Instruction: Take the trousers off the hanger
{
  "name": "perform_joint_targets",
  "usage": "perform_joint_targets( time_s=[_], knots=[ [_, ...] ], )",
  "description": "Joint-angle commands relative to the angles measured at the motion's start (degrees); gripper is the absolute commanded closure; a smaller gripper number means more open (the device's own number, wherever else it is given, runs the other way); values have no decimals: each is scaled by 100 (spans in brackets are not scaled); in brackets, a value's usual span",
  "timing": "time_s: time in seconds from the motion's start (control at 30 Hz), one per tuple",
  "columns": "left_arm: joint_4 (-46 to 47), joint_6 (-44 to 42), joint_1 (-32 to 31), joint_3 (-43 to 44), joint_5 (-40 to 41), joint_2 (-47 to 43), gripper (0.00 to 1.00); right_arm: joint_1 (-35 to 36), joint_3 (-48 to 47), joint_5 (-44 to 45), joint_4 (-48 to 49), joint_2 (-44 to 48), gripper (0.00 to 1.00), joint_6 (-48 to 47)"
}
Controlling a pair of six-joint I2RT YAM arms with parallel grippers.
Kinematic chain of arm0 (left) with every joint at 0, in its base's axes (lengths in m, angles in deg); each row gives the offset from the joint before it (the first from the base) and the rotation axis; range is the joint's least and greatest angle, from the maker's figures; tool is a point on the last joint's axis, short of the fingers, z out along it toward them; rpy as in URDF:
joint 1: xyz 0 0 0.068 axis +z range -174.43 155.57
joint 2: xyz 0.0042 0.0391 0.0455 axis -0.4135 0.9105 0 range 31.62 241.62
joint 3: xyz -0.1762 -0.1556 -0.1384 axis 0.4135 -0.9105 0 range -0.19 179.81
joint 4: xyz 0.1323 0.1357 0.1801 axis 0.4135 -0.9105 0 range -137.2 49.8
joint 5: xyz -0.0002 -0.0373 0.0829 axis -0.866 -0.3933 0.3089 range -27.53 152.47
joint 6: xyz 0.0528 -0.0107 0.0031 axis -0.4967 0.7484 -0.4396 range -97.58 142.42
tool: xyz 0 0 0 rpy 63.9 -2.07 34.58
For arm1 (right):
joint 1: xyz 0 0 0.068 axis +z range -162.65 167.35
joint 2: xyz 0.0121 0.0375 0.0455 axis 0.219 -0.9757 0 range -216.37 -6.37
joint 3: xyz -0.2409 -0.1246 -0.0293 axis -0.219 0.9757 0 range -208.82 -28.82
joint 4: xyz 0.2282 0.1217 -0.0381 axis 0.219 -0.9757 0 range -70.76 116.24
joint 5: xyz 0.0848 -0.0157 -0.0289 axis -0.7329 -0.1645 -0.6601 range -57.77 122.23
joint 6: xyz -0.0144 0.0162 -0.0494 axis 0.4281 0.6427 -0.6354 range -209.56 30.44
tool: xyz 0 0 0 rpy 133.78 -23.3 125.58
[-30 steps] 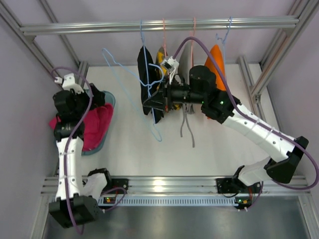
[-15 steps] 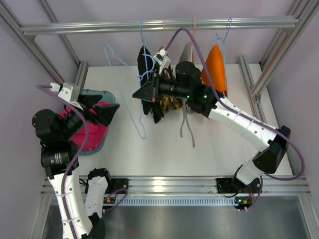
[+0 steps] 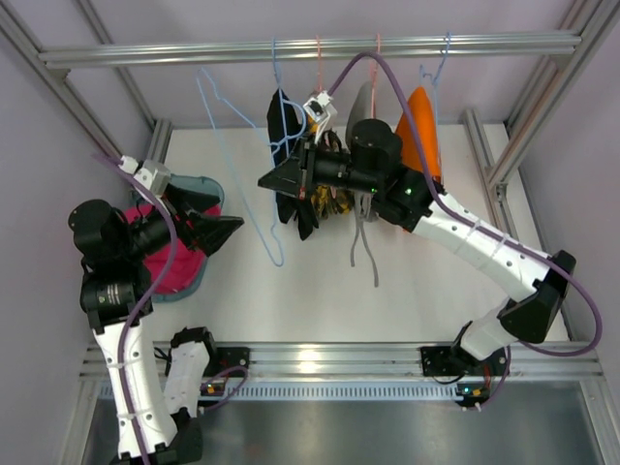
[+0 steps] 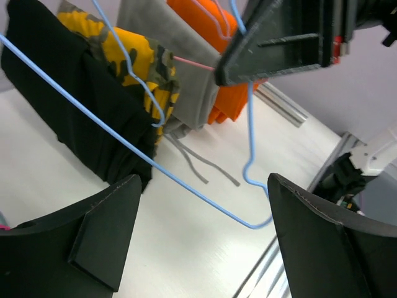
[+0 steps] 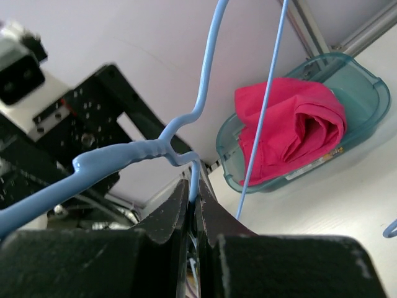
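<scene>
The black trousers point(image 3: 285, 114) hang on a blue hanger from the top rail and also show in the left wrist view point(image 4: 74, 118). The magenta-pink trousers point(image 3: 179, 263) lie bundled in a teal basket point(image 3: 205, 184), as the right wrist view point(image 5: 291, 127) also shows. My right gripper point(image 3: 271, 182) is shut on the wire of a bare light-blue hanger point(image 3: 254, 199), pinched near its twisted neck point(image 5: 193, 186). That hanger hangs free of the rail, left of the black trousers. My left gripper point(image 3: 231, 211) is open and empty, raised beside the basket, with the hanger's wire point(image 4: 186, 186) crossing in front of its fingers.
On the rail hang a yellow camouflage garment point(image 4: 139, 53), a grey one with drawstrings point(image 3: 363, 242) and an orange one point(image 3: 420, 121). The metal frame posts point(image 3: 504, 155) stand at the table's sides. The right gripper point(image 4: 282, 40) shows at the top right of the left wrist view.
My left arm has lifted off the basket and swung its open gripper towards the hanger. My right gripper has carried the bare blue hanger left and upward.
</scene>
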State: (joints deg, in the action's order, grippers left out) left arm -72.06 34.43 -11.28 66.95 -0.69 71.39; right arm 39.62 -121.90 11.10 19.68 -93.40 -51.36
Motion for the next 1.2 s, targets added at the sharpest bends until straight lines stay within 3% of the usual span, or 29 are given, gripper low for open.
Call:
perform_joint_targets(
  time_s=[0.0,0.17,0.37,0.57,0.77,1.17],
  knots=[
    [65,-795,12,484,294,154,12,152,0,-532,201,185,100,-698],
    [74,-2654,12,802,172,172,13,161,220,-901,-696,484,100,-1646],
    [100,-4563,12,573,-178,-30,12,152,194,-1472,-1303,485,100,-1816],
    [92,-5803,12,547,-267,92,13,187,-272,-2053,-1856,28,100,-1860],
    [101,-6526,12,467,-408,268,15,292,-562,-2379,-1962,-280,100,-1693],
    [92,-7265,-224,11,-137,347,30,389,-1616,-2984,-2375,-1071,100,-1307]
  ],
)
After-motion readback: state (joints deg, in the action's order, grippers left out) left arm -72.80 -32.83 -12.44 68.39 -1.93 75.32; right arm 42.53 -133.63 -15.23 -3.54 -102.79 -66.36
